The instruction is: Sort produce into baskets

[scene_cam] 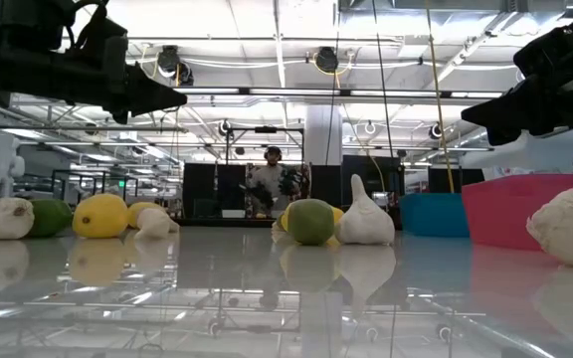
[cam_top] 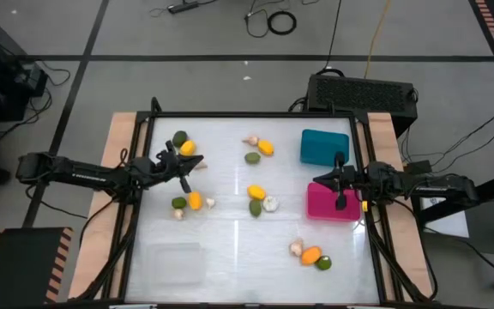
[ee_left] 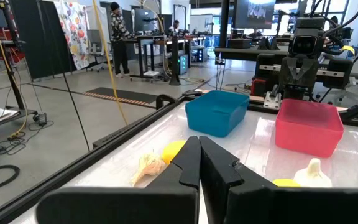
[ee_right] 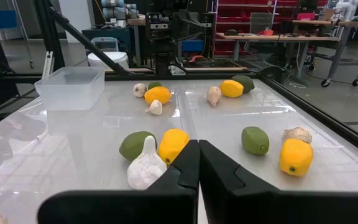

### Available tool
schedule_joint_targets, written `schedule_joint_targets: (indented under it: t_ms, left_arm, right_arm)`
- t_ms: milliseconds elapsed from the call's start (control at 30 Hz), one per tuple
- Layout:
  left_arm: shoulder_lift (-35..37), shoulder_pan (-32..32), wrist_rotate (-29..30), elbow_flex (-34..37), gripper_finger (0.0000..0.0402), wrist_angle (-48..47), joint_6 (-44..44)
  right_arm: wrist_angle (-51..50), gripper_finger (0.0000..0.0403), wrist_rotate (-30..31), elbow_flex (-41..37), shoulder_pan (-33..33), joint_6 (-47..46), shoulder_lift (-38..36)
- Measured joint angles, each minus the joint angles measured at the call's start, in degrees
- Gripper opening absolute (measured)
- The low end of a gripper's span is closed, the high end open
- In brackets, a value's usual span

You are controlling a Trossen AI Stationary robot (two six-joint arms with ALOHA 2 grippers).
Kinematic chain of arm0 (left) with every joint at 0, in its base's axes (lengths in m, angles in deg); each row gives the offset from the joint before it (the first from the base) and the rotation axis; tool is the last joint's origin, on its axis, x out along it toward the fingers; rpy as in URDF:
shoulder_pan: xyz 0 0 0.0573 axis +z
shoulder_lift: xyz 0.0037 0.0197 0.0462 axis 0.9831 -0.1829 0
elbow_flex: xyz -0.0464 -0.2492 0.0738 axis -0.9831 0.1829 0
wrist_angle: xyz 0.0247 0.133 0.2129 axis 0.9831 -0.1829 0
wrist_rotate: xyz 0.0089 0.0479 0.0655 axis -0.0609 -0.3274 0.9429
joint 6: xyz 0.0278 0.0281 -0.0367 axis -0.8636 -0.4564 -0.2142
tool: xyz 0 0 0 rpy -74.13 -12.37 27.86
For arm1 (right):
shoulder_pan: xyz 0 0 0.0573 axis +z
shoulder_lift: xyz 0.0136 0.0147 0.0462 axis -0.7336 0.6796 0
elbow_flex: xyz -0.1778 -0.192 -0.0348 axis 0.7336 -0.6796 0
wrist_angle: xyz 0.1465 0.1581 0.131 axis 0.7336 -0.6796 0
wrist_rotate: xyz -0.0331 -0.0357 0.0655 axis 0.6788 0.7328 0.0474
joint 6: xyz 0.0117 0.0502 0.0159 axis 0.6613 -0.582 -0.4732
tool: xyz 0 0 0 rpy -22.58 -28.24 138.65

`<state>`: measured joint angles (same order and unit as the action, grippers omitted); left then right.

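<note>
Overhead and level views of a glossy white worktop (cam_top: 230, 249) bearing scattered produce and three bins. The teal bin (cam_top: 325, 145) stands at the far right; the magenta-pink bin (cam_top: 332, 202) stands just in front of it, nearer the camera side. No produce is visible inside either, though their floors are only partly seen. The clear plastic bin (cam_top: 176, 261) sits at the near left and holds nothing.

All produce lies loose on the worktop in small clusters. A lime (cam_top: 179, 137) and a yellow citrus fruit (cam_top: 188, 148) lie at far left. A lime, a yellow fruit (cam_top: 195, 201) and garlic pieces lie left of centre. A garlic bulb (cam_top: 251, 140), a yellow fruit and a lime lie at far centre. A yellow fruit (cam_top: 256, 192), a lime and a garlic bulb (cam_top: 270, 203) lie at centre. Garlic, an orange fruit (cam_top: 310, 255) and a lime (cam_top: 323, 263) lie at near right.

The left pincer (cam_top: 186, 178) hangs above the left clusters, fingers pressed together and holding nothing. The right pincer (cam_top: 340, 200) hangs over the magenta-pink bin, likewise closed and empty.
</note>
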<state>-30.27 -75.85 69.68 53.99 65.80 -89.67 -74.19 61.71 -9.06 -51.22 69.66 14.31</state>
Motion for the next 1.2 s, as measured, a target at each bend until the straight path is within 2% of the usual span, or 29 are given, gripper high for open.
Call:
schedule_joint_targets:
  t_ms: [200, 400, 700, 867, 1000, 1100, 1200]
  left_arm:
    - [0.0, 0.0, -0.1, 0.0, 0.0004, 0.2, 0.2]
    - [0.0, 0.0, -7.7, 0.0, 0.0004, 0.7, 18.6]
    - [0.0, 0.0, -7.7, 0.0, 0.0004, -2.1, 22.4]
    - [0.0, 0.0, -10.0, -0.6, 0.0004, -0.5, 22.3]
    - [0.0, 0.0, -15.7, -4.5, 0.0007, -2.5, 17.3]
    - [0.0, 0.0, -19.1, -9.2, 0.0026, -9.4, 13.9]
    - [0.0, -0.2, -19.9, -14.9, 0.0060, -20.0, 10.8]
  right_arm:
    - [0.0, 0.0000, 0.0, 0.0, 0.0, 0.0, 0.0]
    - [1.0, 0.0000, 0.0, 0.0, 0.0, -0.1, 0.0]
    - [10.6, 0.0000, 0.0, 0.0, 0.0, -10.9, 0.0]
    - [12.8, 0.0000, 0.0, 0.0, 0.0, -16.5, 0.0]
    - [14.5, 0.0000, -0.1, 0.2, 0.0, -20.3, 0.4]
    - [14.2, 0.0000, -0.3, 1.9, 0.0, -21.0, 2.2]
    - [14.0, 0.0000, -0.3, 4.8, 0.0, -20.9, 5.6]
